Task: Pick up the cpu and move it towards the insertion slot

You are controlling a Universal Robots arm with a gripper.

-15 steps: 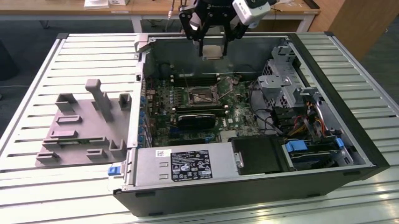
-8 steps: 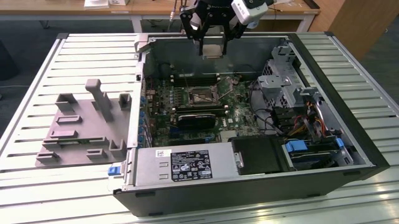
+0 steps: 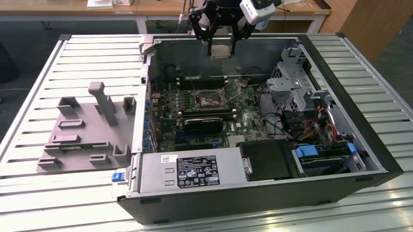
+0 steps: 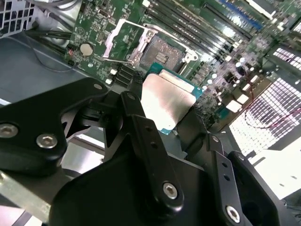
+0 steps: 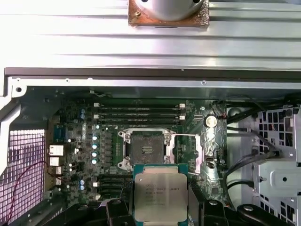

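While clamped in gripper [image 3: 220, 48] | cpu [image 5: 160, 197] above insertion slot [image 5: 146, 150]

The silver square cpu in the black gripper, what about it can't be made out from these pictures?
- First wrist view: the silver square cpu has its lower edge cut off by the frame and the black gripper.
- Second wrist view: a black finger hides one side of the chip.
- Exterior view: the contact with the fingers is too small to see.

Lower edge of the cpu [image 5: 156, 197] behind the tool's [image 5: 157, 207] dark fingers [image 5: 115, 212].
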